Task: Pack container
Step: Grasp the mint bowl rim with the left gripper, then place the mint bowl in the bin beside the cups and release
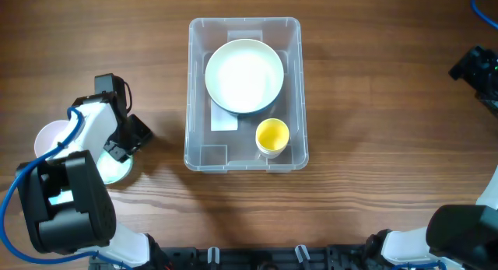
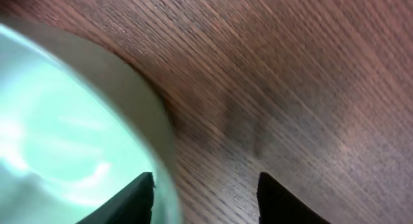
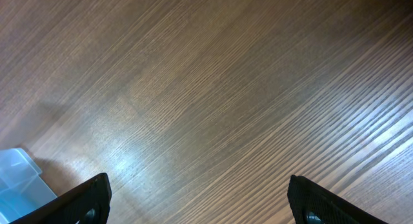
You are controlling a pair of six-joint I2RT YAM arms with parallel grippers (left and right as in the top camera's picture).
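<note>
1. Left hand [image 2: 206, 188] is down low over the left side of the table [image 2: 290, 69], fingers spread apart and pinching nothing.
2. One finger [image 2: 139, 198] hangs over the inside of a pale green bowl [image 2: 58, 121], and the other is over bare wood. The bowl's rim runs between them; I can't tell whether anything touches it.
3. Right hand [image 3: 200, 195] is out at the far right edge, spread wide and empty above bare wood.
4. The container [image 1: 204, 155] sits mid-table, well apart from both hands.
5. Inside it are a white bowl [image 1: 244, 75] and, just beside that, a yellow cup [image 1: 272, 136].
</note>
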